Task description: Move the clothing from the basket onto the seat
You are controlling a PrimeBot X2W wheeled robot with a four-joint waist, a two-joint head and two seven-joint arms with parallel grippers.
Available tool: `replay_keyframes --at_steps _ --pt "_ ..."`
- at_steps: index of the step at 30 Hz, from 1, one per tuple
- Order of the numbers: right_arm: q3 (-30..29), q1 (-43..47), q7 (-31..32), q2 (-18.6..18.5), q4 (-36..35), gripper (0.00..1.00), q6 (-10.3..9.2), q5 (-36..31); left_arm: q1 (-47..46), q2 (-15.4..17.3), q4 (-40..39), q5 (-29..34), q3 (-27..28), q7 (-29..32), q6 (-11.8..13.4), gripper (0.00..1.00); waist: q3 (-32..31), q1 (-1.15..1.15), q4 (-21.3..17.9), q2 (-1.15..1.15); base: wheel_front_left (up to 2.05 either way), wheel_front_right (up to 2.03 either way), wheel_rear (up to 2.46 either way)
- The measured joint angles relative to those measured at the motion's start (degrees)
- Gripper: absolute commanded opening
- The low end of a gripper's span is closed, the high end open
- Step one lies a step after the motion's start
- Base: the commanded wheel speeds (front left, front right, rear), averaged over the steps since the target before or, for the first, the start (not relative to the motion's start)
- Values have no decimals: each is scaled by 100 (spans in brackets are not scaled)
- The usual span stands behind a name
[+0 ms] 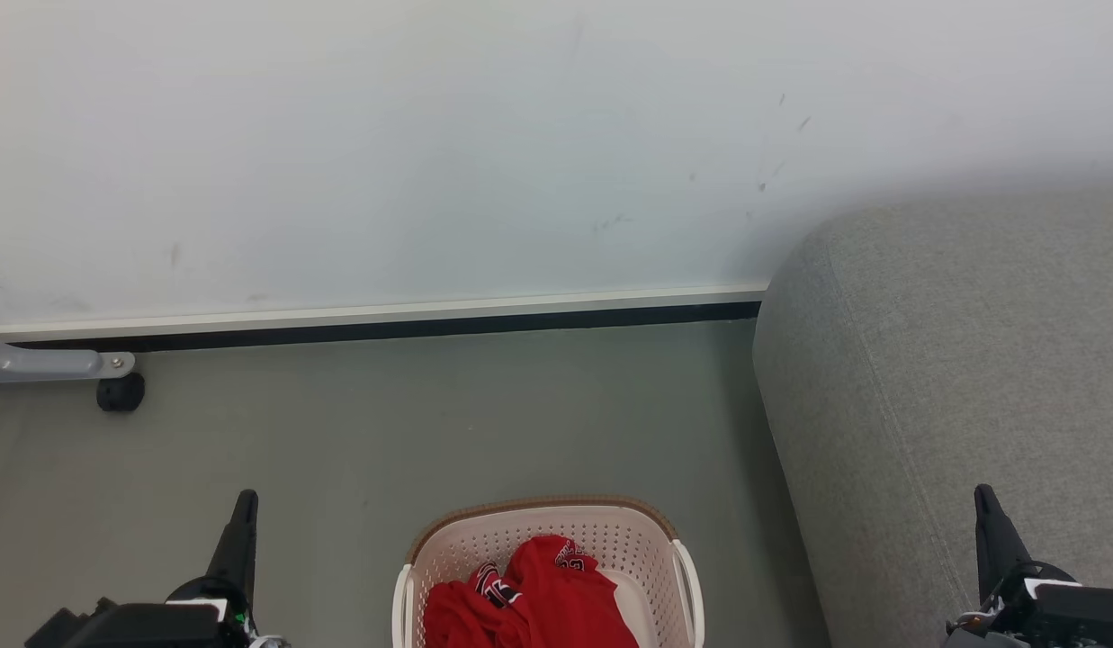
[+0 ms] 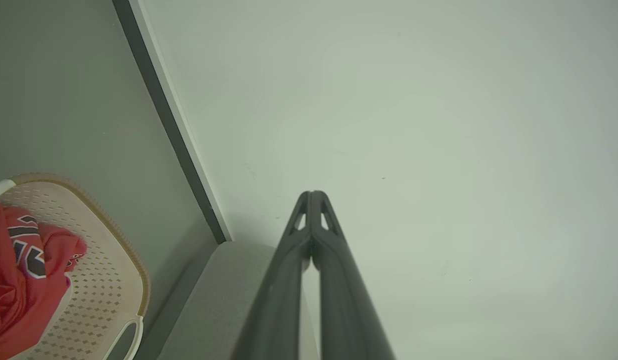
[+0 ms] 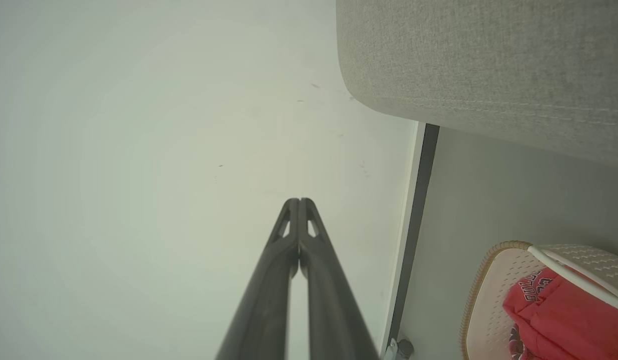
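closed and empty, the left claw [image 1: 245,504] and right claw [image 1: 986,499] flank the laundry basket [image 1: 641,533], red jerseys [image 1: 538,598] heaped inside, seemingly poised to start; the grey sofa [image 1: 925,378] lies beside the right claw.

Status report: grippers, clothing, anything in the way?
Shut, empty: left gripper, right gripper. Red clothing in basket, seat to its right. No obstacle seen.

A pale, faintly scuffed wall [image 1: 430,135] meets a grey-green floor [image 1: 430,423] along a white skirting strip [image 1: 385,309] with a dark line beneath. At the far left, a grey metal leg [image 1: 43,364] sits just above a black castor [image 1: 120,393].
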Motion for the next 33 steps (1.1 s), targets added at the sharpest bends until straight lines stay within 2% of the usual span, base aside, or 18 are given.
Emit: replay_keyframes --at_steps 33 --pt "0 0 0 0 0 0 0 0 0 0 0 0 0 0 0 0 0 0 0 0 0 0 0"
